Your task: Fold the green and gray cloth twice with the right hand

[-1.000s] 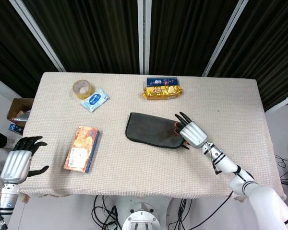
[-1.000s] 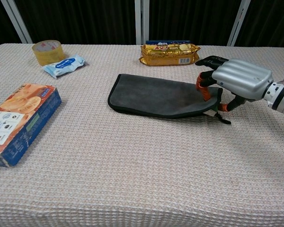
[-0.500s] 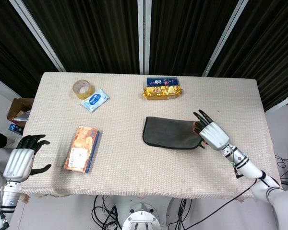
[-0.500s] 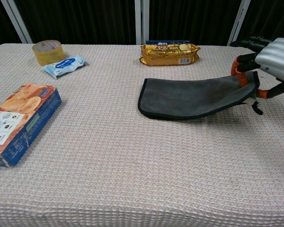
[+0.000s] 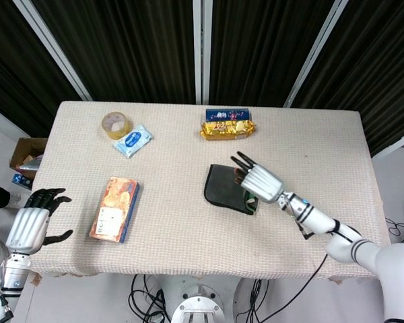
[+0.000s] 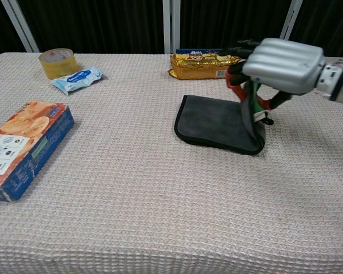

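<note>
Here the cloth (image 6: pixel 216 121) is shown lying right of the table's (image 5: pixel 188 242) centre, in front of the snack pack (image 6: pixel 204 64), with its right edge lifted and turned over toward the left. That edge is pinched between the fingertips of the right hand (image 6: pixel 277 64), which is held above the cloth's right side; the raised flap is kept off the lower layer, presumably so that it can be laid across it as a fold. A fold is judged to be in progress, not yet laid flat. The left hand (image 5: pixel 32 222) is held off the table's near left corner, fingers apart and empty, clear of the work. The box (image 5: pixel 114 208), wipes (image 5: pixel 132 140) and tape (image 5: pixel 115 124) are set well apart from the cloth.
</note>
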Controlling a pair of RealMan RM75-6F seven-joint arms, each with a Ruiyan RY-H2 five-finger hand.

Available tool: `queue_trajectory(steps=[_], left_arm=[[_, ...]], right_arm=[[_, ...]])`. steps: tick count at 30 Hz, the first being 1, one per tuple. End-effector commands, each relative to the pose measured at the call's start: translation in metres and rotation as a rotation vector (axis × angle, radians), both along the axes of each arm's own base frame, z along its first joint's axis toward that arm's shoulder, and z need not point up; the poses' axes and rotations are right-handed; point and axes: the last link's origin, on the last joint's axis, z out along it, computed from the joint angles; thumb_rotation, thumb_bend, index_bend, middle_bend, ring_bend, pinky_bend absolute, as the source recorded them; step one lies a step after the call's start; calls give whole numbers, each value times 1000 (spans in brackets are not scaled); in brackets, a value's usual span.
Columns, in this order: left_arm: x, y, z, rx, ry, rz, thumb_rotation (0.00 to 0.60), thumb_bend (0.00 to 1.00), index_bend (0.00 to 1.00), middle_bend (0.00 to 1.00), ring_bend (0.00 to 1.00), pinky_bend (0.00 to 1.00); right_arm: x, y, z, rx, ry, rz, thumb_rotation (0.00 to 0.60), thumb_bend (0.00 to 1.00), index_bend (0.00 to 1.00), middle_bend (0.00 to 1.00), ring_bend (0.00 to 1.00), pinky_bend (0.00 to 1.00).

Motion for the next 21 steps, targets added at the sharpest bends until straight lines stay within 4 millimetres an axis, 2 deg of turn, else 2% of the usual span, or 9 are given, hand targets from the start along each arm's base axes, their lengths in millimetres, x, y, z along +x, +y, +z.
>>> queue_trajectory(steps=[1,5,11,13,15,17,18,21], left_arm=[[-3,-1,0,0,-1,10,600,10,316,181,155,137],[-6,-2,1,2,-3,17,600,10,316,181,155,137],[-10,-4,2,5,-7,27,600,10,315,180,155,137],[-11,-5,2,6,-9,30,600,10,315,180,155,136],[-12,-6,1,7,-10,32,600,10,316,181,155,136],[-13,-6,1,8,-11,33,600,11,316,181,155,137],[-13,-6,2,8,-11,32,600,11,316,181,155,137],[-12,-6,3,13,-10,27,600,11,316,181,155,136]], right_arm=[[36,-9,-28,23,33,61,600,378,665,313,31,0],[53,-17,-44,28,67,83,600,378,653,301,30,0],[63,-24,-64,22,117,81,600,349,583,274,27,0],[63,-27,-69,9,124,55,600,285,453,235,11,0],[64,-27,-73,3,115,21,600,156,191,154,0,0],[65,-26,-75,-8,99,-8,600,60,34,83,0,0],[66,-26,-74,-15,88,-16,600,25,2,46,0,0],[67,-24,-65,-40,25,-41,600,0,0,2,0,0]])
